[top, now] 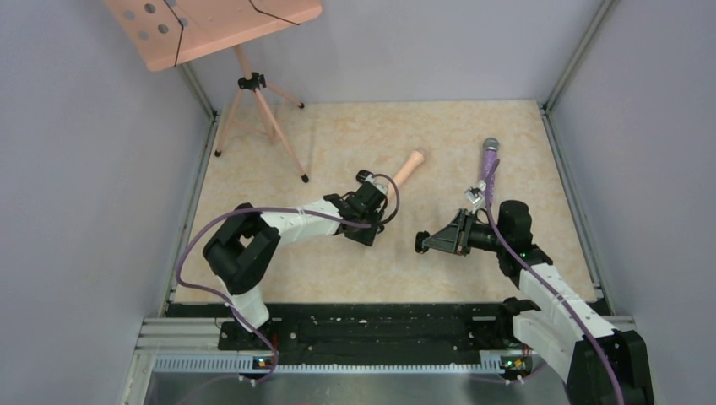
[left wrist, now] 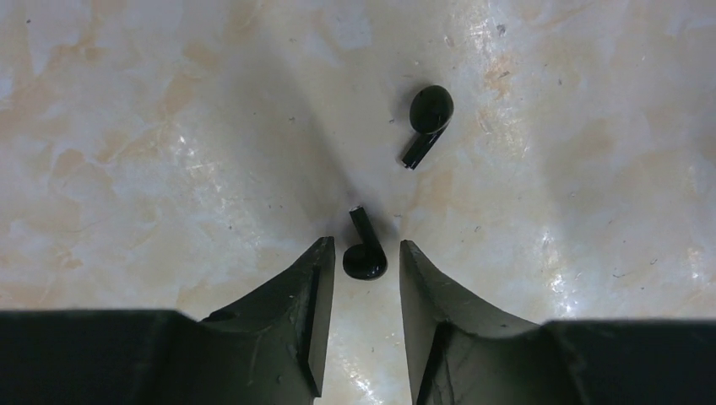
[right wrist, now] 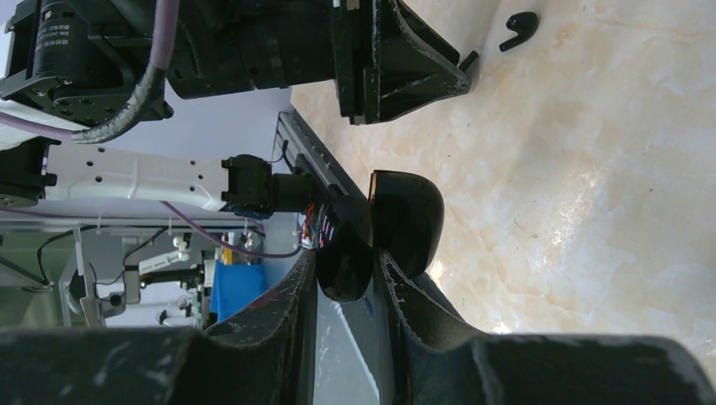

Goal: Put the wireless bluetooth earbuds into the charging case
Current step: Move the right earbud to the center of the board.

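Note:
Two tiny black earbuds lie on the marbled table in the left wrist view. One earbud (left wrist: pixel 431 116) rests further out. The other earbud (left wrist: pixel 365 260) lies between the tips of my left gripper (left wrist: pixel 365 246), whose jaws stand narrowly apart with a thin gap on each side of the bud. My right gripper (right wrist: pixel 348 268) is shut on the glossy black charging case (right wrist: pixel 344 240), held off the table with its lid (right wrist: pixel 409 218) swung open. In the top view the case (top: pixel 420 243) faces the left gripper (top: pixel 366 229). The case's inside is hidden.
A pink music stand on a tripod (top: pixel 253 84) stands at the back left. A pink-handled tool (top: pixel 409 166) and a purple-handled tool (top: pixel 490 160) lie at the back of the table. Aluminium rails (top: pixel 338 361) edge the near side, and grey walls enclose the table.

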